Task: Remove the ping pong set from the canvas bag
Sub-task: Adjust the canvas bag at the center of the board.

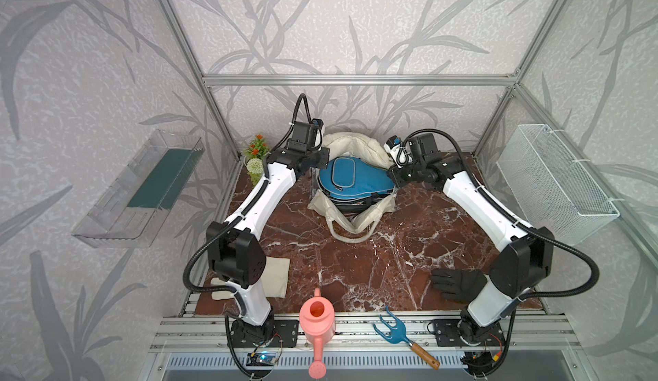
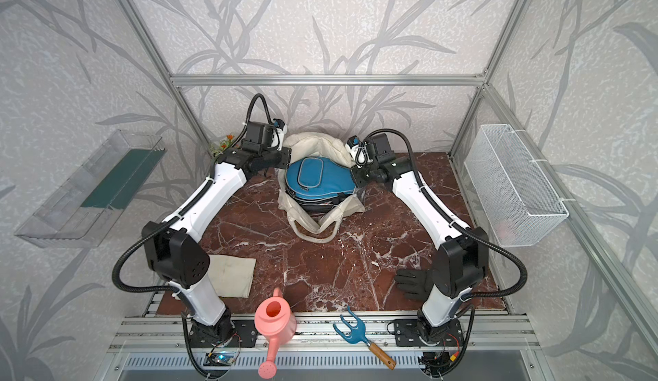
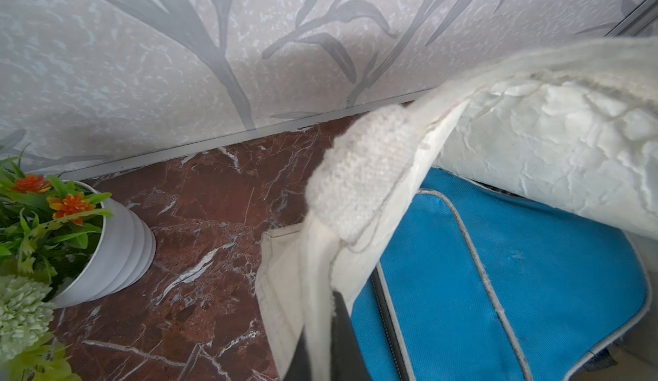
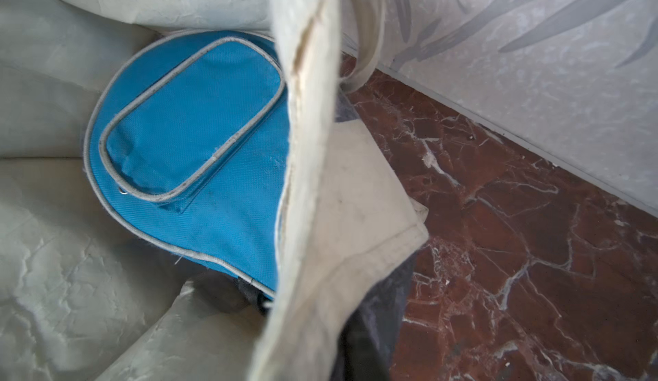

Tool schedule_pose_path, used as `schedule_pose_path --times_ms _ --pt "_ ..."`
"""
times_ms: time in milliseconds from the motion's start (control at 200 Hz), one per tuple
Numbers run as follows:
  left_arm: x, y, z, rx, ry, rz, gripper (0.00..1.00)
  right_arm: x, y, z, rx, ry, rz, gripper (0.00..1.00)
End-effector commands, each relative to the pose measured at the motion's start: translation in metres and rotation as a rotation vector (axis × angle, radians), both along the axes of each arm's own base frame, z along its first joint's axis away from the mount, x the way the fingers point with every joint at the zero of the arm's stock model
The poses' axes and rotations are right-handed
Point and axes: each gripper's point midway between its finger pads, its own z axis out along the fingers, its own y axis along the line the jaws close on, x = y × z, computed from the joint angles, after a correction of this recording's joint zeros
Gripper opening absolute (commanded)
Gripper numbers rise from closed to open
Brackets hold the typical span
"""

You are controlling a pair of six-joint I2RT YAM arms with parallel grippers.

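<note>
The canvas bag [image 1: 356, 140] lies at the back centre of the marble table, its cream quilted lining showing and its mouth pulled wide. From the mouth sticks the ping pong set: a blue paddle case [image 1: 352, 178] with pale piping lies on top of a stack of darker cases [image 1: 352, 203]. My left gripper [image 3: 324, 354] is shut on the bag's left rim [image 3: 356, 183], the cloth pinched between its dark fingers [image 3: 347, 343]. At my right gripper [image 4: 320, 354] the bag's right rim [image 4: 313, 183] runs blurred over the jaws. Only one dark finger [image 4: 359, 350] shows there.
A potted artificial plant [image 1: 254, 154] stands just left of the bag. A cream glove [image 1: 274, 276] and a black glove [image 1: 457, 284] lie near the front corners. A pink watering can [image 1: 317, 322] and blue hand rake [image 1: 391, 329] rest on the front rail.
</note>
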Motion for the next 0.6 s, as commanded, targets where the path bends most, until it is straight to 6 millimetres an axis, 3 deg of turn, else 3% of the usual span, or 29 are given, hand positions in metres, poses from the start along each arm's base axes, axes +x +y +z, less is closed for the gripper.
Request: schedule_pose_path --times_ms 0,65,195,320,435,595 --pt "-0.009 -0.011 0.025 -0.057 -0.102 -0.036 0.00 -0.019 -0.007 0.034 -0.003 -0.047 0.024 0.77" --pt "-0.016 -0.013 0.031 -0.068 -0.129 -0.046 0.00 -0.031 -0.005 0.055 -0.031 -0.080 0.052 1.00" --pt "-0.030 -0.014 0.048 -0.098 -0.202 -0.061 0.00 -0.062 0.020 0.088 -0.099 -0.146 0.163 0.99" --pt "-0.038 -0.011 0.060 -0.117 -0.263 -0.062 0.00 -0.101 0.067 0.102 -0.105 -0.158 0.347 0.99" --pt "-0.035 -0.008 0.069 -0.098 -0.296 -0.053 0.00 -0.116 0.104 0.094 -0.077 -0.099 0.460 0.99" --pt "-0.019 -0.007 0.083 -0.066 -0.328 -0.032 0.00 -0.079 0.128 0.048 -0.124 -0.003 0.436 0.99"
